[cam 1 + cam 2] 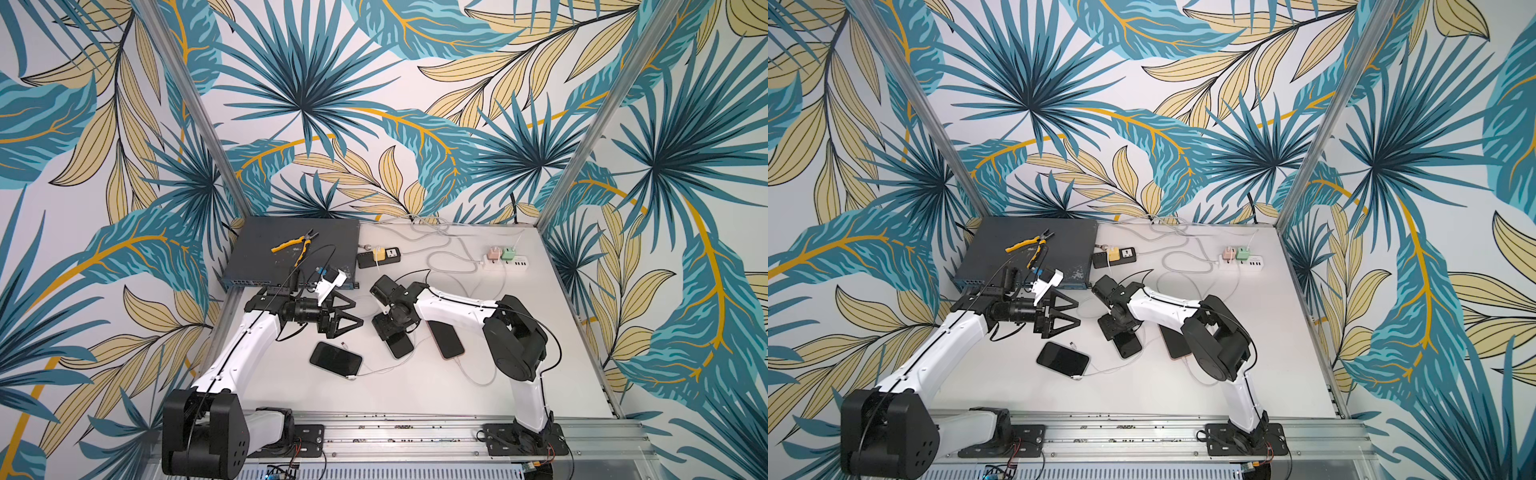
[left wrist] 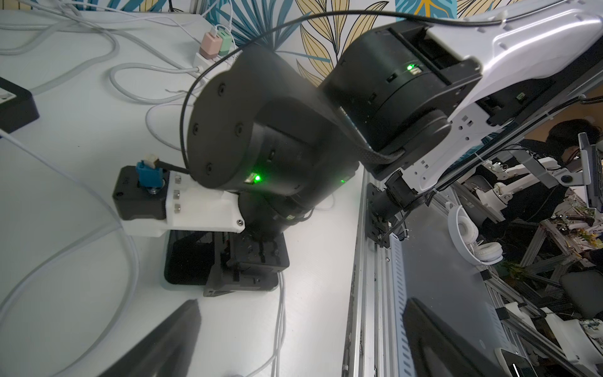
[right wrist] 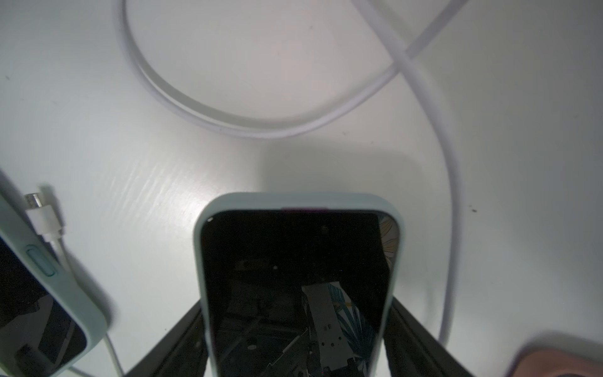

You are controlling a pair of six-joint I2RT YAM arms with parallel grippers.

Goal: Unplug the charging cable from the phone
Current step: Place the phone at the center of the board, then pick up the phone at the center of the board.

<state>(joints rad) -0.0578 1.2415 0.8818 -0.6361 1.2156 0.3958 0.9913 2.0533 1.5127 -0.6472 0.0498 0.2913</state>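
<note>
A phone [image 3: 297, 261] in a pale green case lies mid-table, also in both top views [image 1: 402, 348] [image 1: 1130, 345]. My right gripper [image 3: 297, 310] [image 1: 392, 336] [image 1: 1115, 330] is down over it, its fingers [image 3: 411, 323] pressed against the phone's two long sides. The phone's front end sticks out past the gripper; a thin white cable runs just past it. My left gripper [image 1: 357, 312] [image 1: 1078, 311] [image 2: 301, 339] hovers open and empty to the left. A second phone [image 1: 336, 358] has a cable plugged at its corner [image 1: 352, 377], and a loose connector [image 3: 40, 212] lies beside it.
A pink-cased phone [image 1: 446, 340] with a cable lies right of the held one. Pliers [image 1: 295, 243] rest on a dark network switch [image 1: 257, 257] at the back left. A black power strip [image 1: 380, 257] and a white one with chargers [image 1: 505, 259] feed looping cables [image 3: 261, 130].
</note>
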